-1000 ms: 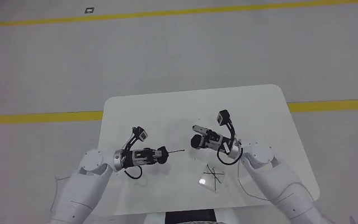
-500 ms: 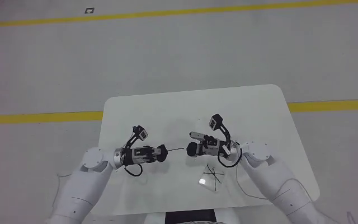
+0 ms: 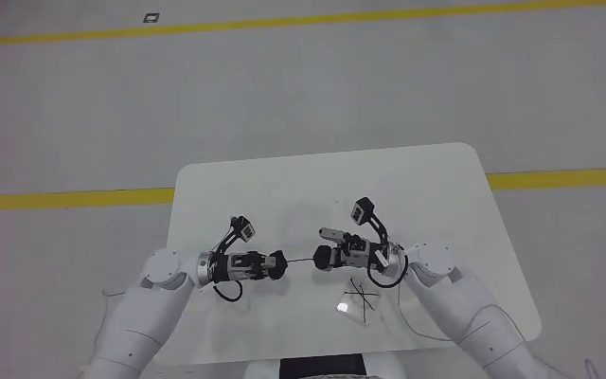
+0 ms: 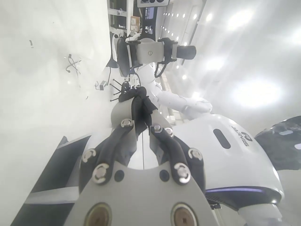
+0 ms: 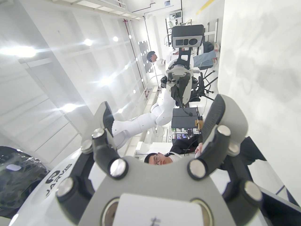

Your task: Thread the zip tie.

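Left gripper [image 4: 140, 115] clamps the zip tie [image 3: 299, 261] — right gripper [image 5: 161, 107] open, apparently facing it.

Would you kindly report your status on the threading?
Left gripper shut on thin black zip tie. Right gripper open, facing its tip. Loose black ties lie aside.

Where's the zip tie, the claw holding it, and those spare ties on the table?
zip tie [image 3: 299, 261], top view, middle of the strap.
left gripper [image 3: 280, 263], top view, its shut fingertips.
spare ties [image 3: 361, 294], top view, where the strands cross.
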You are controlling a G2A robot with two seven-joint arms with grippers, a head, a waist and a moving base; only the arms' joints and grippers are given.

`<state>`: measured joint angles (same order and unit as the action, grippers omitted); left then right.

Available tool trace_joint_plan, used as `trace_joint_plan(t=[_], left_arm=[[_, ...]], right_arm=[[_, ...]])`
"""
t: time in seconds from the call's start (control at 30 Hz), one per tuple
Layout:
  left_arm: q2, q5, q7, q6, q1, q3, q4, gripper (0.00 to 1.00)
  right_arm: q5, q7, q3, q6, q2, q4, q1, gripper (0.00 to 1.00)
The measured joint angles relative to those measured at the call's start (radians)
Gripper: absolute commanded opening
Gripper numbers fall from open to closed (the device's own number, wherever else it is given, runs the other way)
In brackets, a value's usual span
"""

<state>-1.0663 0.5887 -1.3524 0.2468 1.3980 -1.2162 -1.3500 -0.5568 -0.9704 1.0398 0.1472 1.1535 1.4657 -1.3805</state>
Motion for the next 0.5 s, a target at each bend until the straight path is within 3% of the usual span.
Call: trace_joint_plan(t=[0.07,0.27,0.5], left_arm=[[0.000,0.000,0.000,0.000,0.000,0.000,0.000,0.00],[0.000,0.000,0.000,0.000,0.000,0.000,0.000,0.00],[0.000,0.000,0.000,0.000,0.000,0.000,0.000,0.00]], right_arm=[[-0.002,-0.008,-0.003,0.002,0.000,-0.004,0.001,0.51],[-0.030,-0.032,-0.009,0.024,0.003,-0.029,0.000,0.40],[-0.039,-0.025,-0.026,0.039,0.008,-0.063,0.002,0.38]])
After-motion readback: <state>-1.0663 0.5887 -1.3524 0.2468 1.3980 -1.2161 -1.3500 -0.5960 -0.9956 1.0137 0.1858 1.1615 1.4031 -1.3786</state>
